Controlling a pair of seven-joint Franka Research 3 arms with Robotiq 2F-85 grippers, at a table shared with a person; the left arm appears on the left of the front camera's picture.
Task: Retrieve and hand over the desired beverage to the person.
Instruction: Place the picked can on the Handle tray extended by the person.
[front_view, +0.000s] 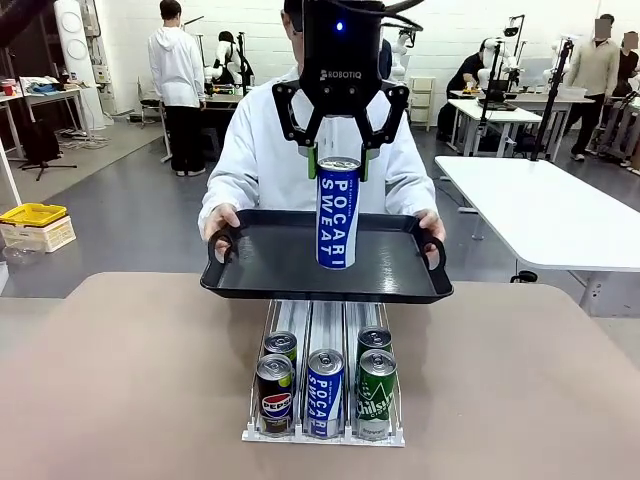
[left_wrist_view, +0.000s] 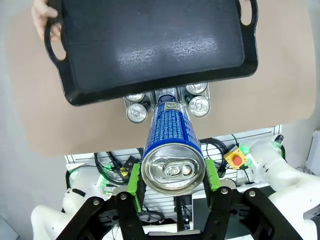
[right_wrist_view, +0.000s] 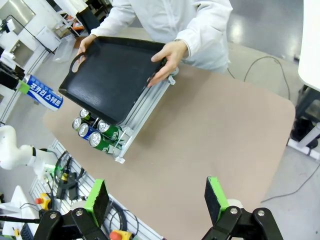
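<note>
Aluminium, likely slick and dentable: I'm clamping the Pocari Sweat can (front_view: 338, 215) by its top at twelve o'clock in the left gripper (front_view: 338, 160), right gripper (right_wrist_view: 157, 200) gaping.

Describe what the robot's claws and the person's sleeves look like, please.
The left gripper is black with a white ROBOTIQ wordmark, a small blue light and two linked fingers tipped with green pads. The right gripper matches: black fingers, green pads. The person wears long white sleeves.

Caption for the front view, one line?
Left pincer grips an upright Pocari Sweat can; the person holds a black tray over the can rack.
</note>
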